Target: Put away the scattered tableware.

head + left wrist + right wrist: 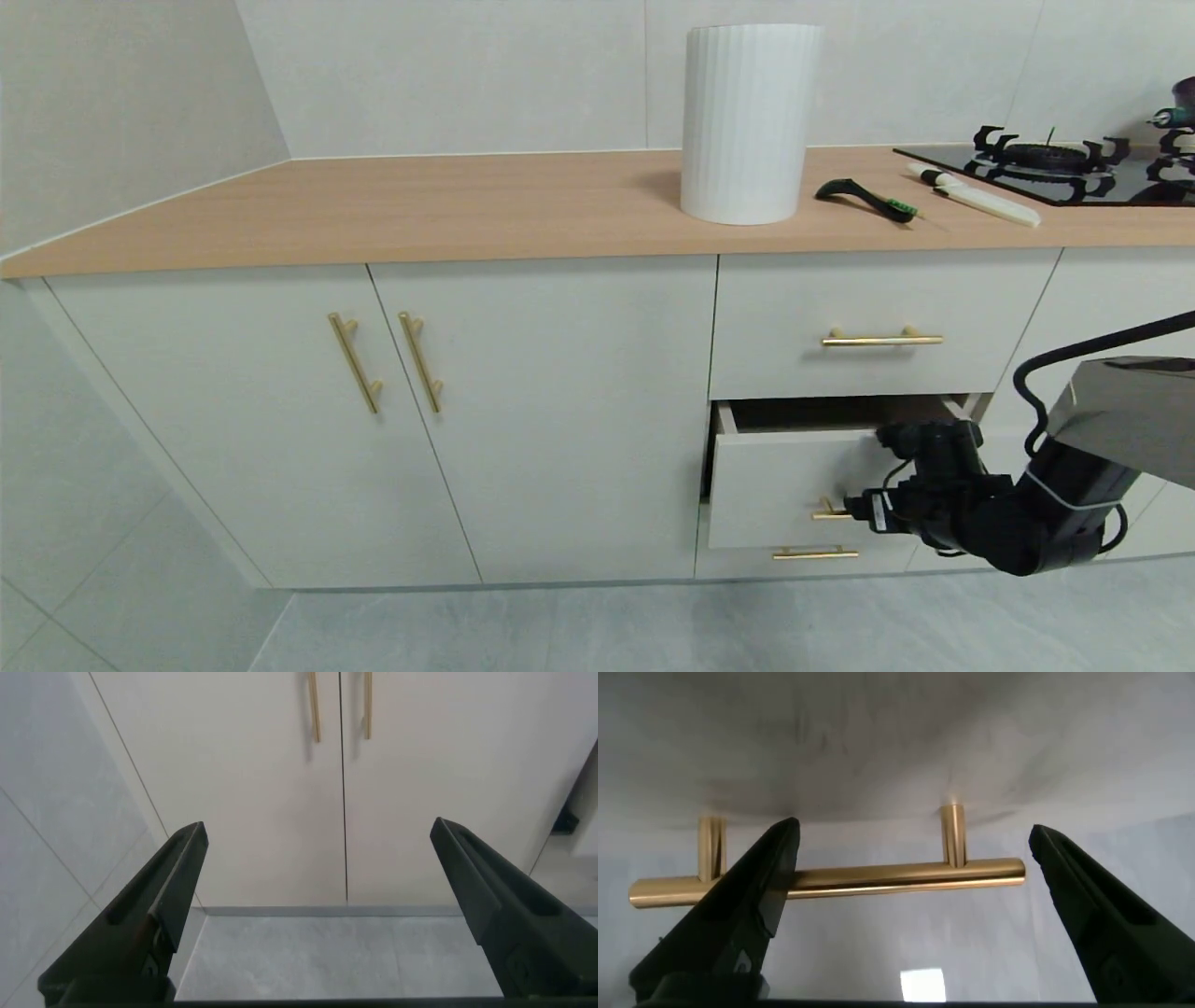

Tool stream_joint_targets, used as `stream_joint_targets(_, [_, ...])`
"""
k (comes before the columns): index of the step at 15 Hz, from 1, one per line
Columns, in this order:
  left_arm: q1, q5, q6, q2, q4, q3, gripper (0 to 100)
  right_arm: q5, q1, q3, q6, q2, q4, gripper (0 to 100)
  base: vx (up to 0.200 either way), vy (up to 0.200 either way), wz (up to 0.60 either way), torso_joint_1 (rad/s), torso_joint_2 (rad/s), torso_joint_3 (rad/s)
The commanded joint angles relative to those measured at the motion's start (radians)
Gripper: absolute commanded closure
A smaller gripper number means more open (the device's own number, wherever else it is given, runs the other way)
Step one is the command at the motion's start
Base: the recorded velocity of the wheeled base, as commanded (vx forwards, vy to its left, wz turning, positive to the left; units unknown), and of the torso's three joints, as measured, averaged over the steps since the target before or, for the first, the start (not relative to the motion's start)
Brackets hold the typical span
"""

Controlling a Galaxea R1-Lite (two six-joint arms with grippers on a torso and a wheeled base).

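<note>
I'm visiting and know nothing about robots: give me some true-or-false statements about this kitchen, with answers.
1. The pale middle drawer is partly open. True.
2. The right hand is clamped shut on the gold bar handle. False: its fingers are spread at the handle.
3. The tall white ribbed container stands on the wooden countertop. True.
4. The white knife lies inside the drawer. False: it lies on the countertop.
5. The left hand holds a spoon. False: it is open and empty.
</note>
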Motion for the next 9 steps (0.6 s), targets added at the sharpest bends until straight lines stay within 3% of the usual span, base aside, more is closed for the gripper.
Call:
stream_joint_targets(1, [0.000, 0.000, 0.000, 0.000, -0.001, 0.000, 0, 0.067, 0.007, 0.077, -0.003, -0.359, 0.264, 0, 0.000, 0.000, 0.00, 0.000, 0.00, 0.000])
stream_joint_targets(3, [0.000, 0.000, 0.000, 0.000, -0.001, 0.000, 0, 0.137, 0.007, 0.043, -0.003, -0.593, 0.511, 0, 0.000, 0.000, 0.00, 0.000, 0.00, 0.000])
stream_joint_targets(5, [0.000, 0.000, 0.000, 0.000, -0.001, 0.000, 0, 0.171, 0.012, -0.009, -0.002, -0.733, 0.667, 0, 0.000, 0.000, 0.00, 0.000, 0.00, 0.000])
stream_joint_targets(9, [0.000, 0.000, 0.000, 0.000, -0.001, 0.000, 0, 0.174, 0.027, -0.021, 0.006, -0.741, 0.675, 0, 0.000, 0.000, 0.00, 0.000, 0.00, 0.000])
